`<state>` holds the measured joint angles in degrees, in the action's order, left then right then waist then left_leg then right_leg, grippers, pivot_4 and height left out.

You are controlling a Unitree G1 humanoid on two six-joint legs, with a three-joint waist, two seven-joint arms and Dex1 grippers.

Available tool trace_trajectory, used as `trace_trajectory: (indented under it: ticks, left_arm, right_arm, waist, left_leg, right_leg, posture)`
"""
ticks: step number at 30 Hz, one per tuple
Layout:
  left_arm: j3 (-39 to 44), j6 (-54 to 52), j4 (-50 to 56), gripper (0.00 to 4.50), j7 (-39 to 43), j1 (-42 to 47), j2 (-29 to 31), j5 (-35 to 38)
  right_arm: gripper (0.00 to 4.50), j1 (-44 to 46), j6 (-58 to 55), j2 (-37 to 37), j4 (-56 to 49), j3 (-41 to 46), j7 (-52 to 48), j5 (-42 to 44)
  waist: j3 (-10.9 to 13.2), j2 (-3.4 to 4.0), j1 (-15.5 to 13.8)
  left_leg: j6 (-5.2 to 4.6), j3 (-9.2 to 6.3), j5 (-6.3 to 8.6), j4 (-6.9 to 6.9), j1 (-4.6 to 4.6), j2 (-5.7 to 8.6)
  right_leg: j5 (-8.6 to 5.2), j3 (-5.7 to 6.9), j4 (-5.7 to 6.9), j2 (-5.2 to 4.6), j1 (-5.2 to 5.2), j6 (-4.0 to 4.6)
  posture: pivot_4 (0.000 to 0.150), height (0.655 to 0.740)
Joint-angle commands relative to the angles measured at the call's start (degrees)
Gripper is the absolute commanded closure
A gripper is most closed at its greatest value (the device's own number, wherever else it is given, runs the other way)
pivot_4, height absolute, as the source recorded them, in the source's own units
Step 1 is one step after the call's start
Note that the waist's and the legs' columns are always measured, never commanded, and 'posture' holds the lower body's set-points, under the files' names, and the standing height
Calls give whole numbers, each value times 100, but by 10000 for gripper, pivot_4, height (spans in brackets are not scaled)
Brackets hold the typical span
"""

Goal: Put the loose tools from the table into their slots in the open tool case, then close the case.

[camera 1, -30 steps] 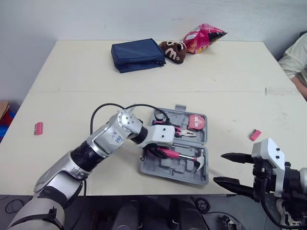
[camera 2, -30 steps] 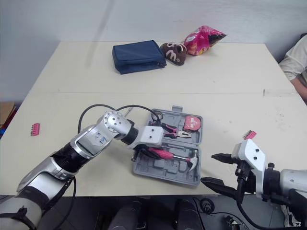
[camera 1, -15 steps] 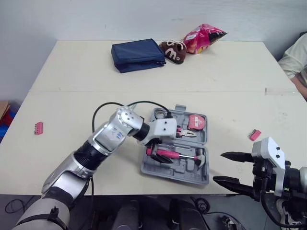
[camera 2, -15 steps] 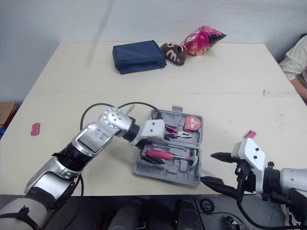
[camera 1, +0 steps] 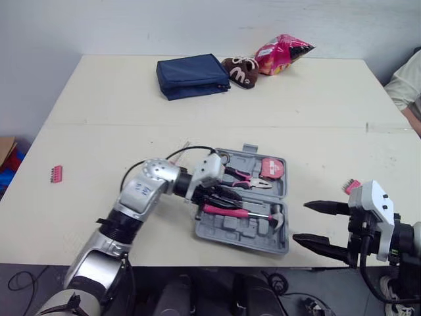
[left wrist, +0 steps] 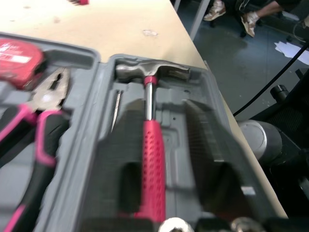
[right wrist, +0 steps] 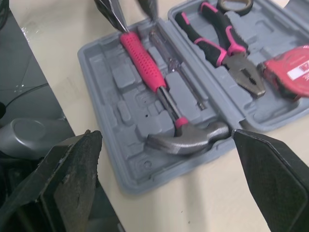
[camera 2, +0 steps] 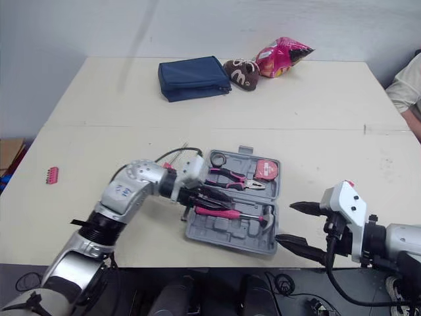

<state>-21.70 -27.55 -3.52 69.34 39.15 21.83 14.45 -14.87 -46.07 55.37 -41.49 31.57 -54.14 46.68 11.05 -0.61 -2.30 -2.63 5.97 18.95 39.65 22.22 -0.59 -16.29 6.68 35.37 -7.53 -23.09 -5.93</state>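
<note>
The grey tool case lies open near the table's front edge. In it are a pink-handled hammer, pink-and-black pliers and a red tape measure. My left gripper is nearly closed over the left end of the hammer's handle, one finger on each side and neither touching it. My right gripper is open to the right of the case, just inside the table's front edge. One pink bit holder lies loose at the far left. Another bit holder lies on the right, just behind my right gripper.
A blue pouch, a brown plush slipper and a pink snack bag sit at the back of the table. A person's sleeve shows at the right edge. A seam crosses the tabletop.
My left gripper has risen a little over the hammer's handle. The hammer stays in the case. My right gripper has held its place.
</note>
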Motion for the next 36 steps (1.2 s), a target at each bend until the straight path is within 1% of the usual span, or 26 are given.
trace_trajectory:
  ticks: [1,4,9,14,15,19,24,29,31,33,36]
  left_arm:
    - [-170,-40,-186,44217,-284,174,-113,-307]
    - [-290,21,-209,44217,-289,142,-122,-415]
    - [-426,166,-458,44217,-464,50,-323,-624]
    - [-817,494,-300,44217,-247,-150,-130,-941]
    - [-903,653,-342,44217,-252,-172,-89,-1069]
    - [-1059,700,-626,44217,-376,-94,-119,-1320]
    - [-1252,940,-1035,44217,-551,55,-193,-1683]
    - [-1665,513,-1176,44217,-503,195,-96,-2119]
    - [-1830,392,-1183,44217,-456,250,-19,-2270]
    - [-1848,440,-1166,44217,-479,270,-16,-2275]
    - [-1920,501,-1159,44217,-398,277,20,-2319]
  right_arm:
    - [0,-46,71,-31,-110,87,21,86]
    - [0,-38,20,-75,-120,154,84,183]
    - [0,-113,8,-121,-163,187,140,237]
    - [0,-165,27,-147,-197,158,205,264]
    - [0,-179,33,-150,-192,154,210,248]
    - [0,-217,112,-93,-202,62,228,60]
    - [0,-106,1,-126,-284,65,335,290]
    - [0,-179,61,-125,-239,34,329,210]
    - [0,-196,73,-143,-252,23,347,214]
    - [0,-209,81,-165,-272,2,374,218]
    - [0,-224,96,-181,-273,-19,383,208]
  waist:
    - [0,0,0]
    - [0,0,4]
    - [0,0,-18]
    - [-2,3,-36]
    - [-3,3,-35]
    - [-16,4,-38]
    - [-68,4,-86]
    - [-120,5,-102]
    - [-122,8,-101]
    - [-169,24,-72]
    - [-191,37,-51]
  left_leg:
    - [1,-1,0,0,0,-1]
    - [2,-3,1,0,0,-2]
    - [2,-6,1,4,0,-2]
    - [-1,-8,4,7,-4,-2]
    - [0,-9,4,7,-7,-3]
    - [1,-26,9,7,-21,-6]
    - [-1,-41,13,8,-28,-7]
    - [-13,-55,21,17,-30,-5]
    - [-15,-61,29,16,-63,-5]
    - [-52,-74,83,8,-112,-14]
    - [-54,-76,92,5,-121,-19]
  right_leg:
    - [0,1,1,0,0,0]
    - [0,1,1,0,0,0]
    - [0,3,3,-2,2,0]
    - [0,4,-1,-5,11,0]
    - [0,4,-3,-5,14,0]
    - [0,20,-40,-11,45,1]
    - [0,27,-55,-22,64,1]
    - [1,38,-68,-45,81,0]
    - [1,48,-83,-49,119,0]
    - [0,71,-115,-52,189,1]
    - [1,73,-130,-56,194,-1]
  posture:
    - [1500,7338]
    - [1500,7338]
    - [1500,7338]
    - [1500,7338]
    - [1500,7338]
    - [1500,7338]
    - [1500,7338]
    - [1500,7338]
    - [1500,7338]
    - [1500,7338]
    - [1500,7338]
